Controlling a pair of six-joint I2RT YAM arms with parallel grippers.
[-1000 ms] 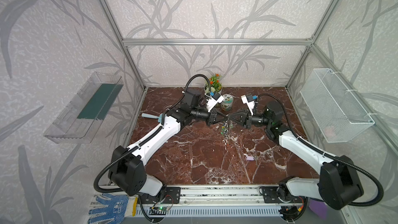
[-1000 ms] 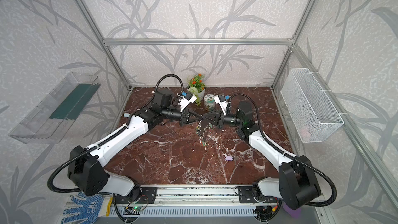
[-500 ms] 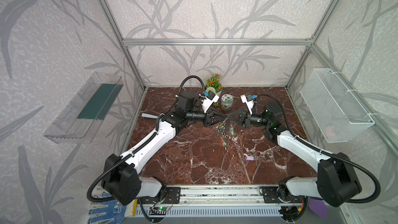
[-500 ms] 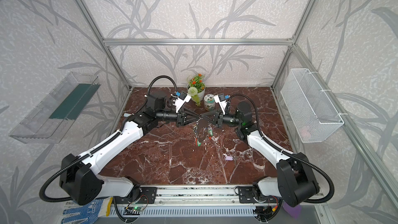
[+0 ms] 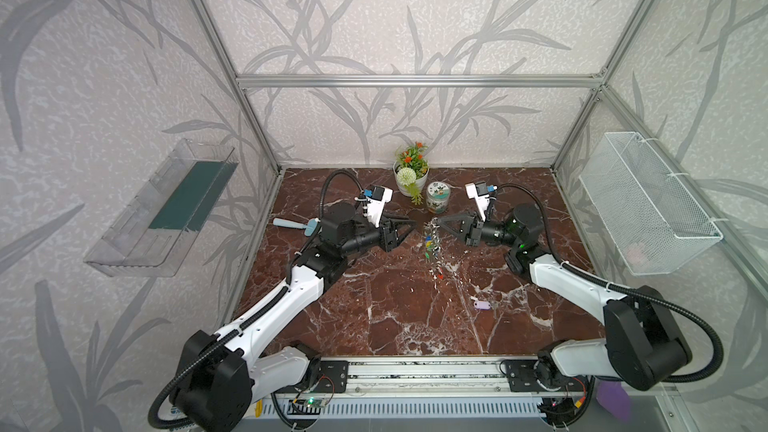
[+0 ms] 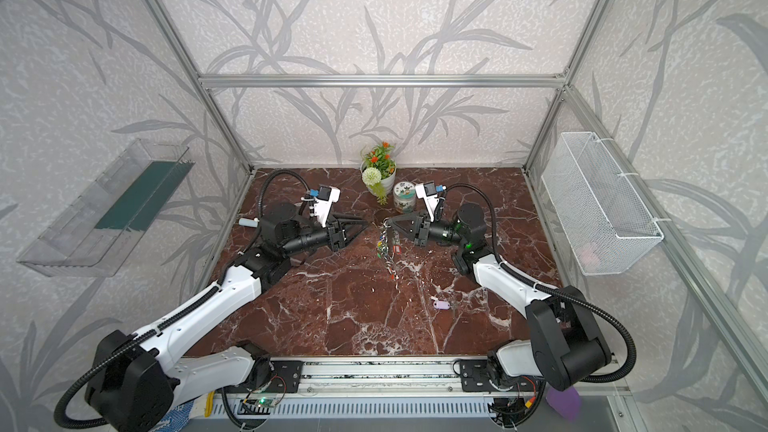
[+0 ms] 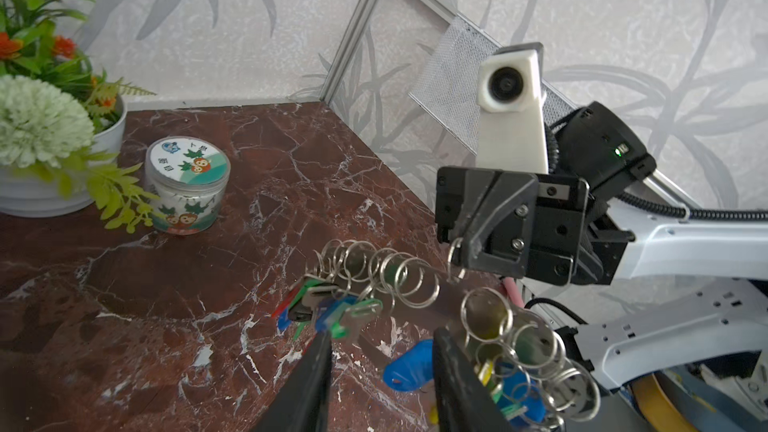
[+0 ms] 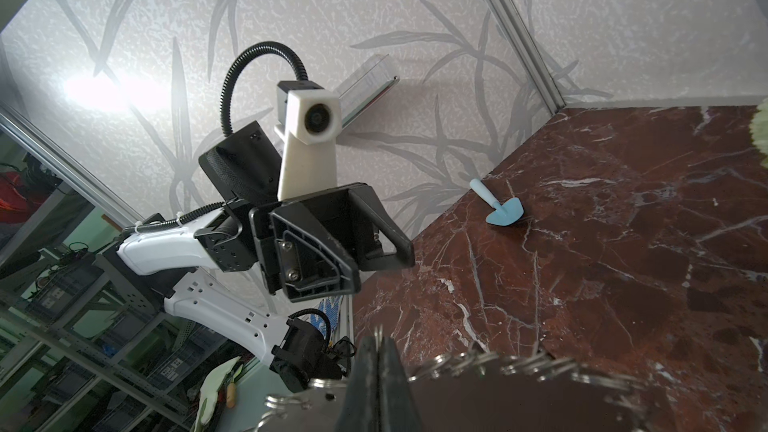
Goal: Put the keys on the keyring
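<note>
- Red-brown marble tabletop point(image 5: 374, 326), veined white, floors a cell with an aluminium frame point(image 5: 415, 81) and grey leaf-patterned walls point(image 5: 415, 14). A clear plastic shelf point(image 5: 162, 209) hangs on the wall behind the left arm point(image 5: 291, 297), and a white wire basket point(image 5: 648, 201) on the wall behind the right arm point(image 5: 569, 284).
- Both arms reach low over the marble from the front rail point(image 5: 415, 371) and bend inward, so the two grippers point at each other tip to tip.
- The right gripper point(image 5: 439, 221) has its jaws pressed together on the top loop of the keyring point(image 5: 432, 245). The string of rings, grey keys and coloured tags hangs below its fingertips and trails onto the marble.
- The left gripper point(image 5: 409, 229) stands partly open with nothing between its fingers point(image 7: 316, 380). The rings hang just beyond their tips; the left wrist view does not show whether one finger brushes them.
- The keys point(image 5: 481, 305), one small key on a pale lilac tag, lie flat on the marble. They are well apart from both sets of fingers, on the right gripper's side and nearer the front rail.
- Past the fingertips, toward the back wall, stand a potted artificial plant point(image 5: 411, 172) and a small round jar point(image 5: 437, 197). A pale blue handled tool point(image 5: 295, 225) lies behind the left gripper's wrist.
- The hanging keyring stands between the two grippers' fingertips.
</note>
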